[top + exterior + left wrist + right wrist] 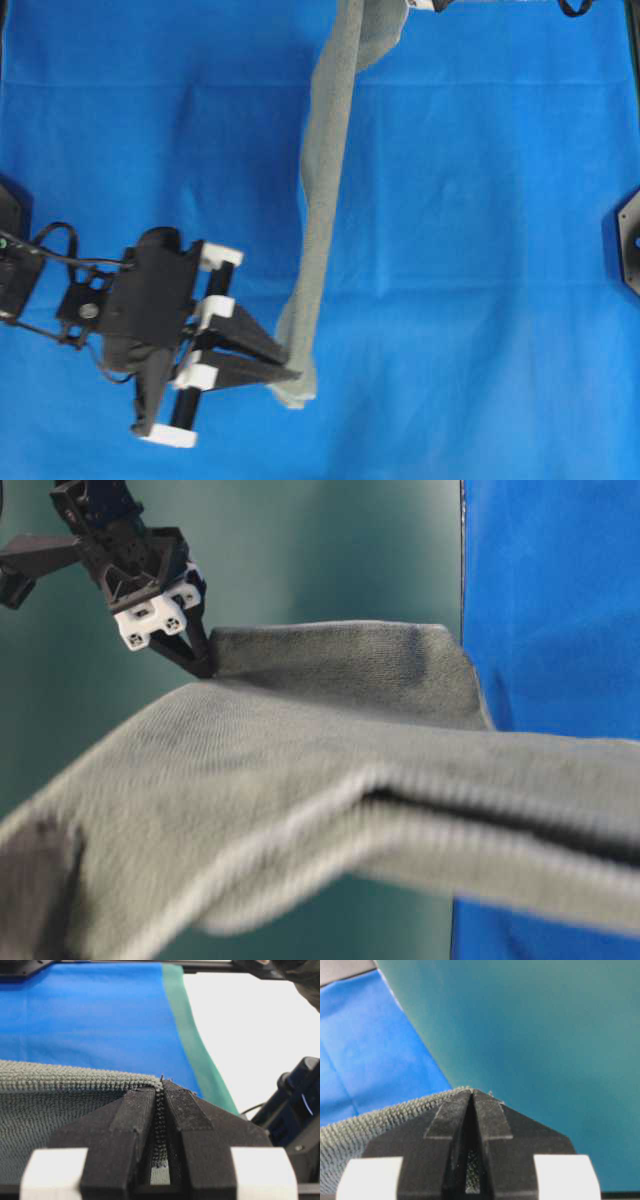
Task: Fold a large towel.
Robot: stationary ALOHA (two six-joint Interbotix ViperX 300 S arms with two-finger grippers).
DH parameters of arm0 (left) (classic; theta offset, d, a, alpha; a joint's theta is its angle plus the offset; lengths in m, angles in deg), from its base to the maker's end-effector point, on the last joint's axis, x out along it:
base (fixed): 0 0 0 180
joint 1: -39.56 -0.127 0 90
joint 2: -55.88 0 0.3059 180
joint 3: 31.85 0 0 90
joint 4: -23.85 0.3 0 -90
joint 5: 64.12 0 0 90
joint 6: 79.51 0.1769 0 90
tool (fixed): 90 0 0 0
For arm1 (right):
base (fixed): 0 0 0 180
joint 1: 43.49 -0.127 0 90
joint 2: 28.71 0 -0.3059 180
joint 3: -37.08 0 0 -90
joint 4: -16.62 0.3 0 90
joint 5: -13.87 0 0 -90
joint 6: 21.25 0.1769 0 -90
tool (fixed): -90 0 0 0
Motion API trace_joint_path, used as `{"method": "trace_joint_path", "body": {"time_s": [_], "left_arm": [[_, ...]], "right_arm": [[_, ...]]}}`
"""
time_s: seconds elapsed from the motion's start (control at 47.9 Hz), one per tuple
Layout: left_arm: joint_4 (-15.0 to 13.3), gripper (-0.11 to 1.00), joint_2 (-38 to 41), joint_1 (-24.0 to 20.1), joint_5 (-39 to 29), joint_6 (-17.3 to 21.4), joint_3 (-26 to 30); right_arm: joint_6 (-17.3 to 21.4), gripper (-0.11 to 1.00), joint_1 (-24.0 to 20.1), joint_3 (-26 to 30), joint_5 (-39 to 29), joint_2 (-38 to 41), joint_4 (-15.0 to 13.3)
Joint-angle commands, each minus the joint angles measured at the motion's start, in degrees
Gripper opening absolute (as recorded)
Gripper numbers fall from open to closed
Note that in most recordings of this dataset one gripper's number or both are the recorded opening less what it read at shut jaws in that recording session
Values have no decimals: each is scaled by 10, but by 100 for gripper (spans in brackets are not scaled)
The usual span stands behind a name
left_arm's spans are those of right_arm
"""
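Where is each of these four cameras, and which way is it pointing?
Overhead: looks straight down on the blue table cover; left gripper shows.
Table-level: low, sideways along the towel; right gripper shows.
Left wrist: looks along its own shut jaws.
Right wrist: the same along its jaws.
Shared: every view shows the towel, pinched at both ends.

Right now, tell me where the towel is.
In the overhead view the towel hangs mid-frame as a narrow band over the blue table covering, pinched between the left gripper below and the right gripper above.
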Motion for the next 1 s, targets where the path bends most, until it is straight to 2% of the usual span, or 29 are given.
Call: {"method": "trace_joint_path", "body": {"time_s": [0.0,0.125,0.418,0.564,0.647,0.752,0.835,0.981], "left_arm": [[3,2,10,47,1,2,34],[3,2,54,44,6,2,81],[4,2,221,43,-12,11,275],[4,2,243,56,-40,8,313],[1,2,239,67,-41,1,305],[-6,2,220,77,-36,-21,263],[-9,2,194,83,-17,-63,209],[-9,2,145,91,43,-151,70]], "right_arm": [[1,2,19,9,-7,-12,-3],[-1,2,22,-24,-19,-45,-3],[2,2,20,-134,-77,-185,3],[2,2,12,-154,-94,-225,4],[1,2,11,-149,-95,-216,4],[0,2,11,-128,-96,-172,1],[-1,2,11,-106,-94,-124,1],[-7,2,4,-55,-80,-24,-1]]}}
